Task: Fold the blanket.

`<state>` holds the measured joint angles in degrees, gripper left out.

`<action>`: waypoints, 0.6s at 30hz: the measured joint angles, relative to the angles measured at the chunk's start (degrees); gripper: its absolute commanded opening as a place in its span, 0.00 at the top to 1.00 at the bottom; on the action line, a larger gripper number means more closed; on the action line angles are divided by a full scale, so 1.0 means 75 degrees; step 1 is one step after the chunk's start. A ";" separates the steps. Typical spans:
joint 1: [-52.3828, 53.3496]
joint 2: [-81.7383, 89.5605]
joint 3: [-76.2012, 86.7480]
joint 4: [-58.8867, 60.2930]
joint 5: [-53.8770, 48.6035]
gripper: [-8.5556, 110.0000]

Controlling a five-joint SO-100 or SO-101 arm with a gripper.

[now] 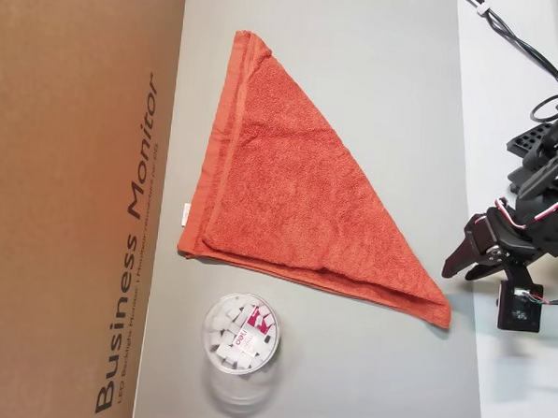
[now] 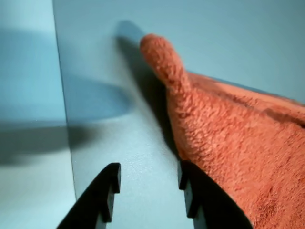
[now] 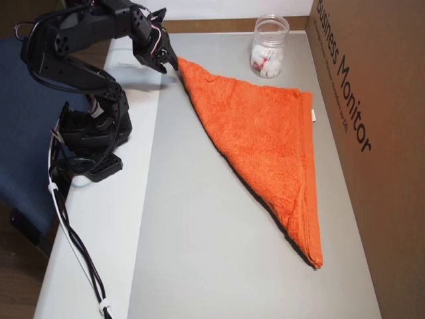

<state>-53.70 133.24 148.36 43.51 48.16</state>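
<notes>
Overhead, left to right: cardboard box; blanket lying on grey mat as a triangle, one diagonal fold apparently made; gripper beside its pointed corner, jaws narrowly apart, empty.

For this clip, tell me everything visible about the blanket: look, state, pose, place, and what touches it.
The blanket is orange-red terry cloth with hemmed borders and a small white tag at one edge. It lies flat on the grey mat, folded into a triangle of two layers. Its long pointed corner reaches toward the gripper, whose fingers are open; in the wrist view the corner lies beside them, not between them. A clear plastic cup stands apart from its lower edge.
</notes>
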 measured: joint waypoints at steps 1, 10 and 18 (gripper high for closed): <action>0.0012 -0.0082 0.0023 -0.0176 0.0000 0.83; 0.0047 -0.1242 -0.0434 -0.1008 0.0000 0.83; -0.0070 -0.2039 -0.1078 -0.1008 0.0000 0.82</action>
<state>-54.23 117.95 140.27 35.95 48.16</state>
